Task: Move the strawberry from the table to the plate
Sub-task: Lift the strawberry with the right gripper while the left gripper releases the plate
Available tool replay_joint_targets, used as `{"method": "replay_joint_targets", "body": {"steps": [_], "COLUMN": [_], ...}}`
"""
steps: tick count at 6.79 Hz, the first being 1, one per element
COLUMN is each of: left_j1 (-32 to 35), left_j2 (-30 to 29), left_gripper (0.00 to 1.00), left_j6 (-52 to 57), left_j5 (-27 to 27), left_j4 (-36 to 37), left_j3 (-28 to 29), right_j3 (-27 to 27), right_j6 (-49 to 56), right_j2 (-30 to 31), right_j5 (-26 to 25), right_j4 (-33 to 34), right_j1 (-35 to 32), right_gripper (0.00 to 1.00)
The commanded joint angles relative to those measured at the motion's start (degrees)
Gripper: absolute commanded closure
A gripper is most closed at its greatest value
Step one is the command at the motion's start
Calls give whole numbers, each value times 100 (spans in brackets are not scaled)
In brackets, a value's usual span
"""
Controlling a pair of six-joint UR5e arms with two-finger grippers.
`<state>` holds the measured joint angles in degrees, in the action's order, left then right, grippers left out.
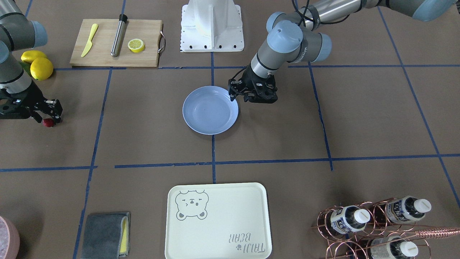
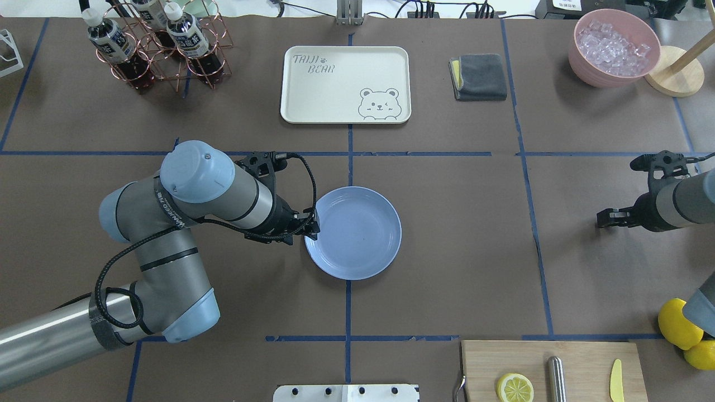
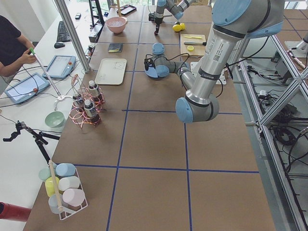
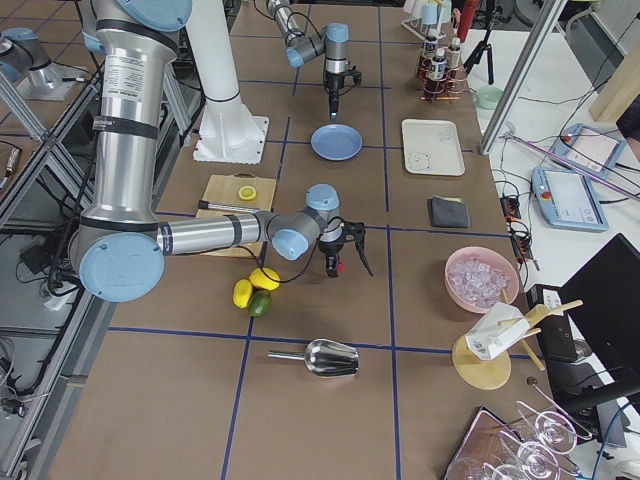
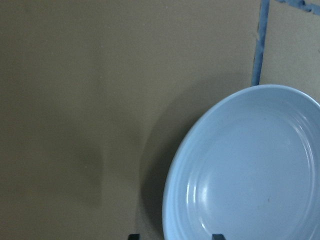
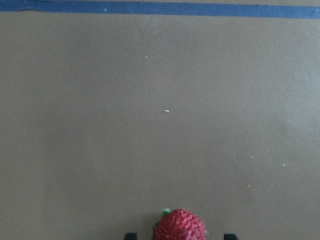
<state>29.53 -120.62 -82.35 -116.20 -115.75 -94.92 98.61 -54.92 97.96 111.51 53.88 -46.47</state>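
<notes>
The strawberry [image 1: 47, 123] is small and dark red, and lies on the brown-paper table [image 1: 143, 118] at the robot's right end. My right gripper [image 1: 50, 116] stands open right over it. In the right wrist view the strawberry [image 6: 180, 226] sits between the two fingertips [image 6: 131, 235] with a gap on each side. The overhead view hides the berry behind the right gripper [image 2: 609, 216]. The light-blue plate [image 1: 210, 111] lies empty at the table's centre. My left gripper [image 1: 233, 94] is open, its fingers straddling the plate [image 5: 250, 175] rim on the robot's left side.
A cutting board [image 1: 115, 43] with a lemon half, a yellow knife and a metal rod lies near the robot's base. Two lemons [image 1: 40, 66] sit behind the right arm. A bear tray [image 1: 215, 219], a grey cloth [image 1: 104, 233], a bottle rack [image 1: 373, 223] and an ice bowl [image 2: 613, 47] line the far side.
</notes>
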Motion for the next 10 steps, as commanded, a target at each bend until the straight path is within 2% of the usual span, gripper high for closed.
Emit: {"method": "replay_joint_targets", "body": {"steps": [1,3,4,5,6,7,9,10], "left_j1": [0,0,0,9,9,9,9,26], "left_j2": [3,3,3,3,3,3,3,12], "left_gripper": [42,42,42,42,42,42,42,42], "left_j6": [0,0,-9,0,-9,-9,-18,-18], "left_j5": [1,10,1,10,10,1,1,1], "left_j4": [0,0,0,0,0,0,0,9], "left_j3": [0,0,-9,-9,-17,-17,-61,-148], "right_j3": [0,-17,-26,-35,-17,-17,856,1036], "right_j6": [-1,17,17,17,17,26,-131,-837], "right_j2": [-14,-40,-49,-49,-40,-40,-57,-379], "right_j5": [-6,-94,-103,-94,-86,-86,29,90], "right_j4": [0,0,0,0,0,-9,218,316], "right_j1": [-2,7,15,15,-2,-20,-196,-91], "right_gripper": [35,35,39,53,93,100,100,100]}}
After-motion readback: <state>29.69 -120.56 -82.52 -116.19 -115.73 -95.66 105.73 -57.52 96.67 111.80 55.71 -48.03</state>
